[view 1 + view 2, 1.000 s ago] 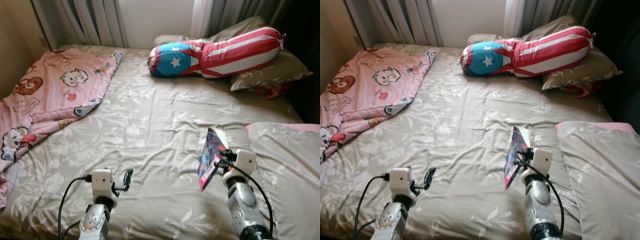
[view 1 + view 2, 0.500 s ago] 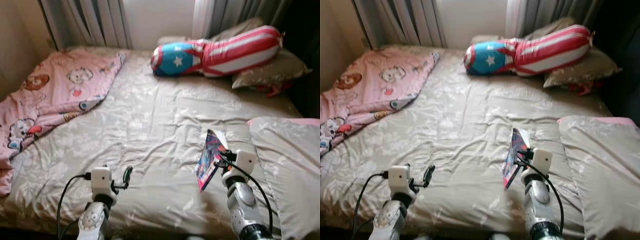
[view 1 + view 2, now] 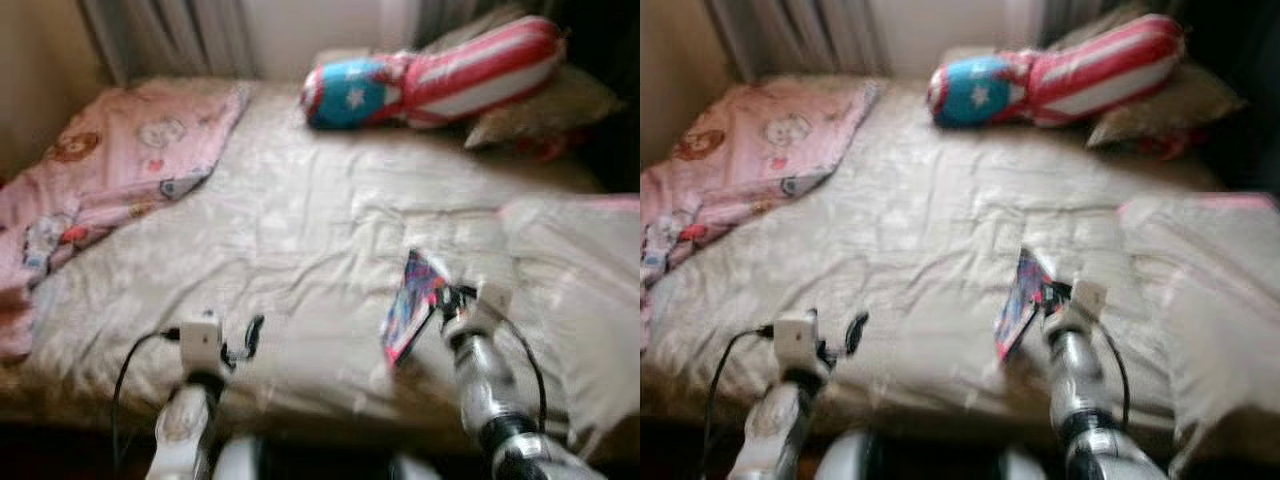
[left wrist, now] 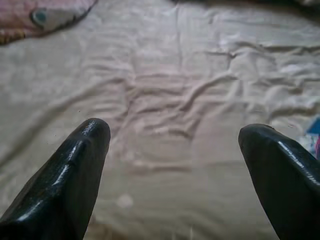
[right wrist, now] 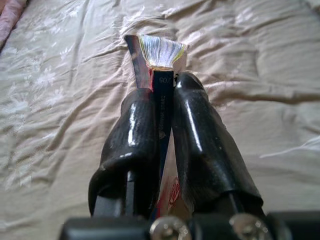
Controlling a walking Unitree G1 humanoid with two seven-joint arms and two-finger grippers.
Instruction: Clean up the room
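The robot has backed away from the bed [image 3: 300,230], so its near edge now shows and the picture is blurry. The right end effector [image 5: 162,95] squeezes a thin colorful book [image 3: 410,308] above the bed's near right, probably carrying it away. The left end effector [image 4: 175,137] is wide open, holding nothing.

From the head we look forward and down across the bed [image 3: 300,220] with two eyes side by side — both take in the same blurred stretch, from the striped bolster [image 3: 1060,70] at the far end to our own arms. Our left wrist camera peers close along its spread fingers [image 4: 65,180] at the sheet; the right one, closer — along fingers [image 5: 200,135] pinching a book [image 5: 161,75].
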